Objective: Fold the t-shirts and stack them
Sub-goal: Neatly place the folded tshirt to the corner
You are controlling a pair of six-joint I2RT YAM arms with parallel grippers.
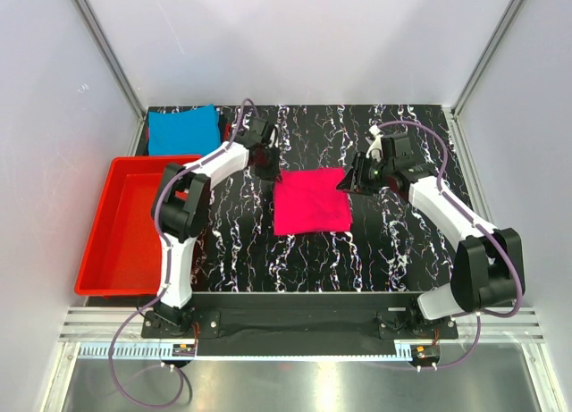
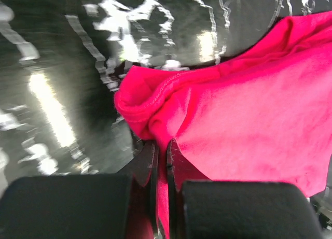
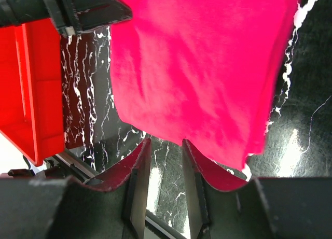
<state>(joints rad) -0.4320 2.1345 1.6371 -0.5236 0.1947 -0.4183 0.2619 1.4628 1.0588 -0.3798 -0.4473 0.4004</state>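
Left hand (image 2: 163, 143) is pinched shut on the far-left corner of the magenta t-shirt (image 1: 311, 200), which lies as a rough square in the middle of the table (image 1: 402, 251). Right hand (image 3: 165, 143) is at the far-right corner, jaws narrowly apart with bare table showing between them; no cloth pinched that I can see. My read: left lifts the shirt alone, without right gripping it, then carries it, already folded, to the turquoise one at far left. Turquoise t-shirt (image 1: 183, 129) sits folded at far left, just beyond the red tray (image 1: 94, 251); tray holds nothing visible.
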